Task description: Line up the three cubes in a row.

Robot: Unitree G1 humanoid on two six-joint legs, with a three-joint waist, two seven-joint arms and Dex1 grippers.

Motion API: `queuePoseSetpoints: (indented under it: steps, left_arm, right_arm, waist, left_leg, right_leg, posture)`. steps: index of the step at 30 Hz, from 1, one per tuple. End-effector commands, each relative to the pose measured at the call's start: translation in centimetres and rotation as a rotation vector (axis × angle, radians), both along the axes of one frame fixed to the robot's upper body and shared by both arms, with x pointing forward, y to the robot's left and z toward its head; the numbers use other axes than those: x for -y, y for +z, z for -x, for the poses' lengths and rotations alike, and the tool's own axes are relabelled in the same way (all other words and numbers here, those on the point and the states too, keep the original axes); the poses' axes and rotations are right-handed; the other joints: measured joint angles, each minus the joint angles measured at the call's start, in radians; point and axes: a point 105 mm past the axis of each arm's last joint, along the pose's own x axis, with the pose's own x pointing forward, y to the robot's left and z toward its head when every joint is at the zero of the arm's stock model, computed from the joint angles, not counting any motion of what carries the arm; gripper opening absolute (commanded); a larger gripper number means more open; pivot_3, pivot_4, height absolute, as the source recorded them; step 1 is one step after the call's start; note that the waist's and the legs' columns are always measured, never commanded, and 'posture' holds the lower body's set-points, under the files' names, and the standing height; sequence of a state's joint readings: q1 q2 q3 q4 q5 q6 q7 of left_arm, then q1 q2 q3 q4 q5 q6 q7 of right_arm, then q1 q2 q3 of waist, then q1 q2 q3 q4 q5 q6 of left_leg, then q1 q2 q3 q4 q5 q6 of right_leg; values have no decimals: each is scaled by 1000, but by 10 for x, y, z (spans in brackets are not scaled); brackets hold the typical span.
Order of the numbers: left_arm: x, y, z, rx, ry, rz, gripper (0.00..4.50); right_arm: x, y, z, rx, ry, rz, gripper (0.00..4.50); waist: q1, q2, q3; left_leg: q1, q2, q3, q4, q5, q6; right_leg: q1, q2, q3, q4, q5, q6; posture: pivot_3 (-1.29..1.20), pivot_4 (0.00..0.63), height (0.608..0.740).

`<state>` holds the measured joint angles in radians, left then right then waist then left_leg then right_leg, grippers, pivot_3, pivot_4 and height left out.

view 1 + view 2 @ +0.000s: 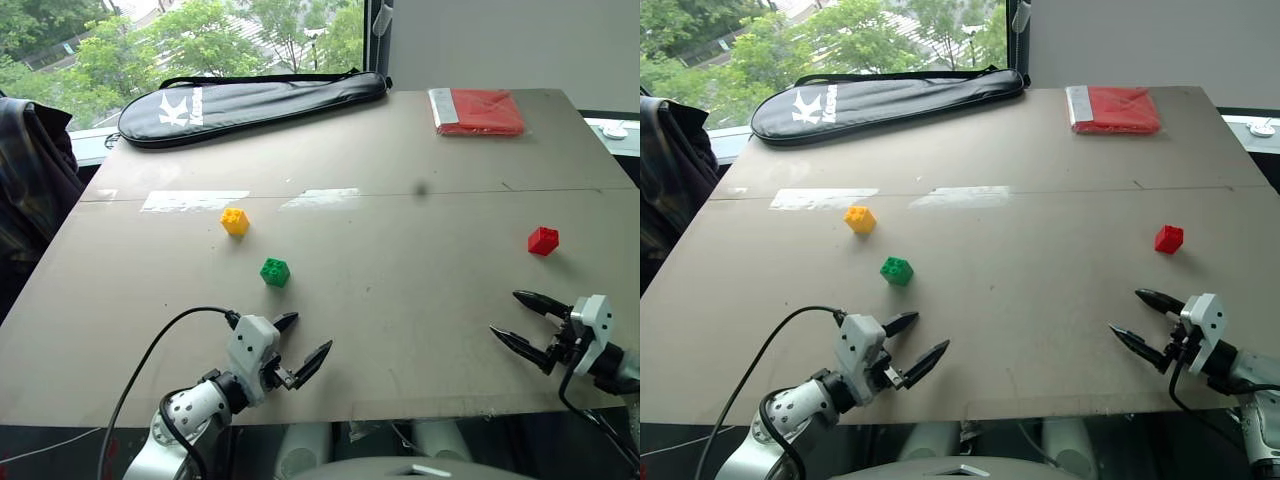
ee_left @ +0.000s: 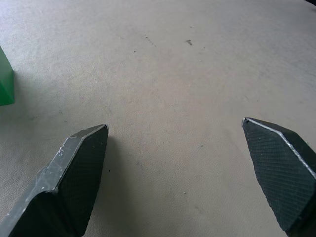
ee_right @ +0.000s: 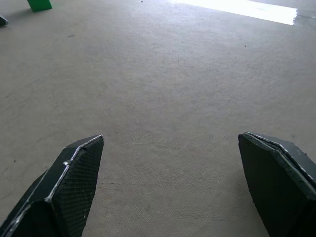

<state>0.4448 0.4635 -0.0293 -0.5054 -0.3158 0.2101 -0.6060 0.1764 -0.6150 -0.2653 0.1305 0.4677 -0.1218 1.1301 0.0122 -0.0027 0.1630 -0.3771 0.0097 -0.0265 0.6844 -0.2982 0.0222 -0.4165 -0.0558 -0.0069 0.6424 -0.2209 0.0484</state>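
Note:
Three studded cubes lie apart on the grey table. The yellow cube is left of centre, with the green cube just in front of it and slightly to the right. Far over on the right sits the red cube. My left gripper hovers open near the table's front edge, a short way in front of the green cube, whose edge appears in the left wrist view. Open too is my right gripper, at the front right, in front of the red cube. Nothing is held.
A black racket bag lies along the far left edge. A flat red folded cloth rests at the far right corner. A dark jacket hangs beside the table's left side. Bare table lies between the green and red cubes.

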Motion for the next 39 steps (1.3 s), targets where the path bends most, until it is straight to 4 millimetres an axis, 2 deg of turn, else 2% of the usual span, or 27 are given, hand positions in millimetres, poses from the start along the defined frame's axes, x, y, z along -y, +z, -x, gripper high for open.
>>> queuePoseSetpoints:
  steps: [1,20,23,26,29,34,39]
  left_arm:
    - [2,6,-1,17,-2,-12,4425]
    - [7,11,0,28,-51,-15,4425]
    - [9,16,-3,-1,-141,-31,4425]
    - [11,28,-1,-10,-225,-15,4425]
    - [18,54,-5,19,-365,-22,4425]
    - [24,87,-29,117,-450,-76,4425]
    - [31,94,-47,124,-538,-175,4425]
  right_arm:
    - [-4,5,-5,34,20,3,4500]
    - [1,11,-5,52,-61,-10,4500]
    - [18,13,-10,10,-236,-21,4500]
    - [29,18,-11,30,-340,-17,4500]
    - [47,29,-26,74,-558,12,4500]
    - [48,31,-57,74,-740,-16,4500]
    - [43,31,-90,97,-854,-68,4500]
  waist:
    - [-1,0,0]
    - [0,0,0]
    - [3,0,0]
    - [2,0,0]
    - [0,0,0]
    - [-2,0,1]
    - [-7,1,1]
  left_leg:
    - [0,0,0,0,0,0]
    - [0,0,0,1,0,0]
    - [0,0,0,1,0,0]
    - [0,0,0,1,0,0]
    - [-1,0,-1,1,0,0]
    - [0,-2,1,2,0,0]
    - [-1,-3,2,2,1,-1]
  right_leg:
    - [0,0,0,0,0,0]
    - [0,0,1,0,0,0]
    - [0,0,0,0,0,0]
    - [0,1,0,1,0,0]
    - [-1,1,1,1,0,0]
    - [-1,2,3,3,1,-1]
    - [-1,4,2,3,4,-6]
  posture:
    - [0,150,707]
    - [0,150,707]
    - [0,150,707]
    - [0,150,707]
    - [0,150,707]
    - [0,150,707]
    - [0,150,707]
